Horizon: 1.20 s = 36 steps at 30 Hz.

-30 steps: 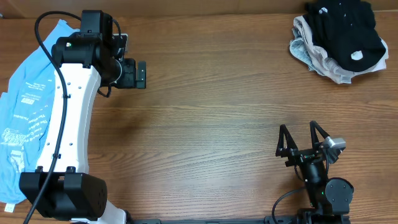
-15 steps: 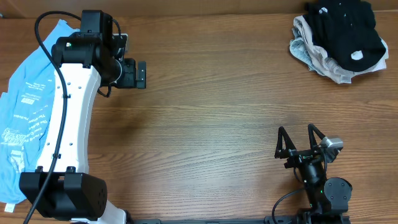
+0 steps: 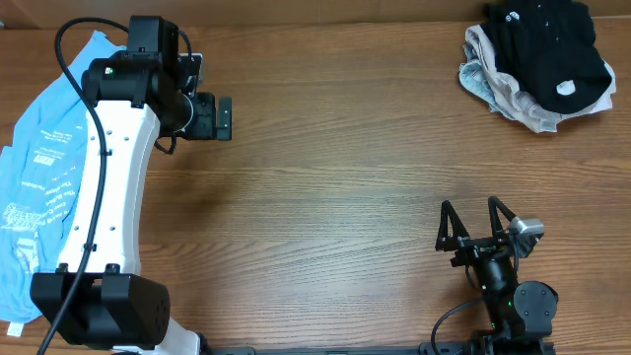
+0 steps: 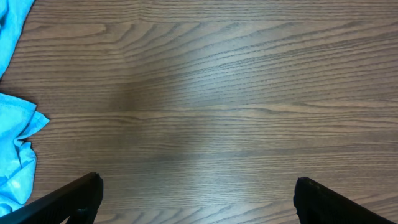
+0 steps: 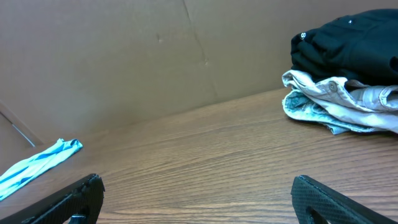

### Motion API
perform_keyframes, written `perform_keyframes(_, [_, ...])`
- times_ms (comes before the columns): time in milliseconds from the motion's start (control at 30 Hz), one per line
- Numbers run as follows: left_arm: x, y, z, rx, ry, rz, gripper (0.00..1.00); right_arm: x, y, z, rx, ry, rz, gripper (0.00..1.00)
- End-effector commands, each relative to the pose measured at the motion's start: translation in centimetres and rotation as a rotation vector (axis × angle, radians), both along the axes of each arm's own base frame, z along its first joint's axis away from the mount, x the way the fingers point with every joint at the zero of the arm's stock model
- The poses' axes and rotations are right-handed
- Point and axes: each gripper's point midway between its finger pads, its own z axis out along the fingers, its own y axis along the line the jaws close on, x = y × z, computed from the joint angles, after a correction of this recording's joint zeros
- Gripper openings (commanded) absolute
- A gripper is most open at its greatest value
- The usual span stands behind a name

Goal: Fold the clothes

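Treat as the fetching step, folding not yet begun. Locate the black garment heaped on a pale garment at the far right corner of the table, well apart from the right gripper. Note both pincers spread wide and empty, with the left gripper near the blue shirt. Next, probably: reach the right gripper to the heap and pinch a top edge.

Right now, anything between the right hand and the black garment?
No. Only bare table lies between the right hand and the black garment, as the overhead view shows.
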Motion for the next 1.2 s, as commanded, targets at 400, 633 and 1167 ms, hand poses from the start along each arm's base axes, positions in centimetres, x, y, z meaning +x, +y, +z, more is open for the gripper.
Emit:
perform_keyframes(400, [0.4,0.0,0.1,0.007,-0.010,-0.011,1.00,0.0,0.1,-0.2,-0.001,-0.004,0.005,1.00])
perform_keyframes(633, [0.4,0.0,0.1,0.007,-0.010,-0.011,1.00,0.0,0.1,-0.2,-0.001,-0.004,0.005,1.00])
perform_keyframes(1167, [-1.3,0.5,11.7,-0.050,-0.775,-0.027,1.00,0.0,0.1,-0.2,-0.001,-0.004,0.005,1.00])
